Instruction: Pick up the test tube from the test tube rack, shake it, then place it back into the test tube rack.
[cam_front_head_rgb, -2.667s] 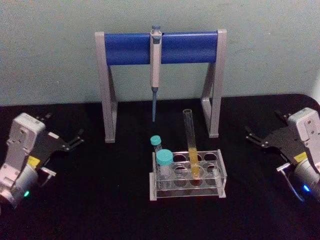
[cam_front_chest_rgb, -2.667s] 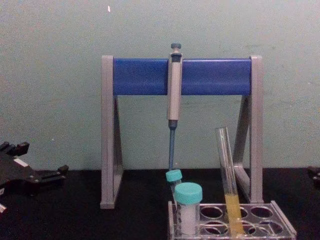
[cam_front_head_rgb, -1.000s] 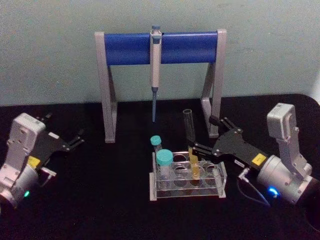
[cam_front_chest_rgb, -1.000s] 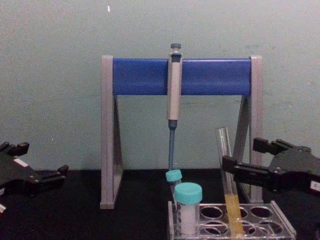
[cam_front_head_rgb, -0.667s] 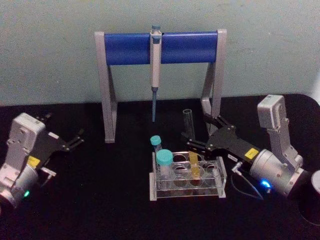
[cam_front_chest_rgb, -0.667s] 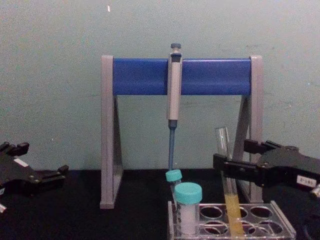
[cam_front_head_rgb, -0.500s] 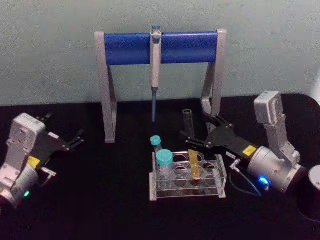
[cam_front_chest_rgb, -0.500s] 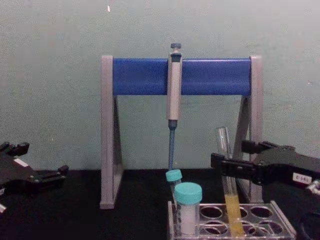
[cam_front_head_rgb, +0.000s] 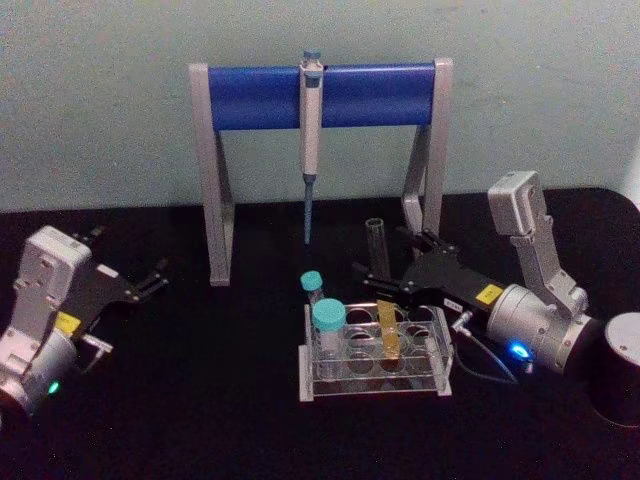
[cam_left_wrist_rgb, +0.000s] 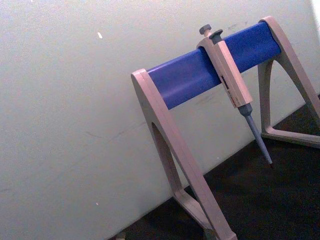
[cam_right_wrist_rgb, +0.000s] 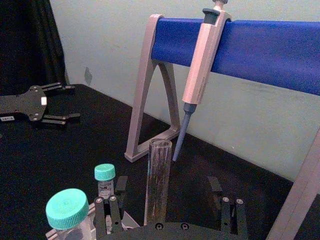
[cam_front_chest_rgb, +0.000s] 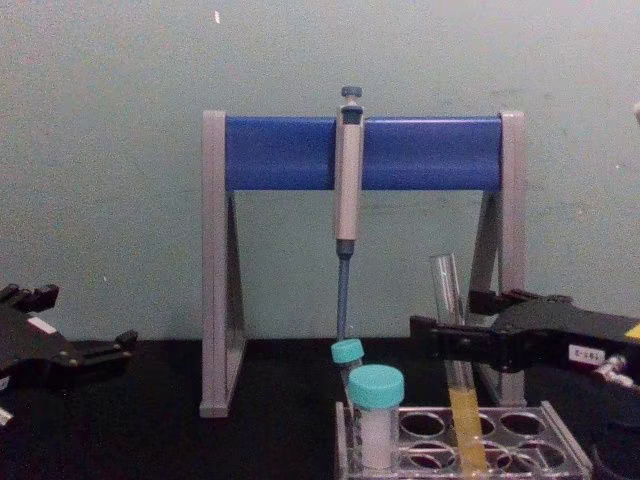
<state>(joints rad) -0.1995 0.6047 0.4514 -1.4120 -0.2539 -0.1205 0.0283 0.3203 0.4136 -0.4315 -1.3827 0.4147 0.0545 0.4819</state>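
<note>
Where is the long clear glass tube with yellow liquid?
Head view: the long clear glass tube stands in the low clear plastic rack, right of centre, inside the open right pincer.

We note left gripper (cam_front_head_rgb: 128, 251) and right gripper (cam_front_head_rgb: 378, 255): black flat plates, yellow stickers, silver-grey wrists; green light left, blue right.

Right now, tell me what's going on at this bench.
The right gripper has its open fingers on either side of the test tube, above the yellow liquid, not yet closed on it. The tube stands in the test tube rack, so nothing has been lifted or shaken. The left gripper rests open at the left of the table, away from the rack.
</note>
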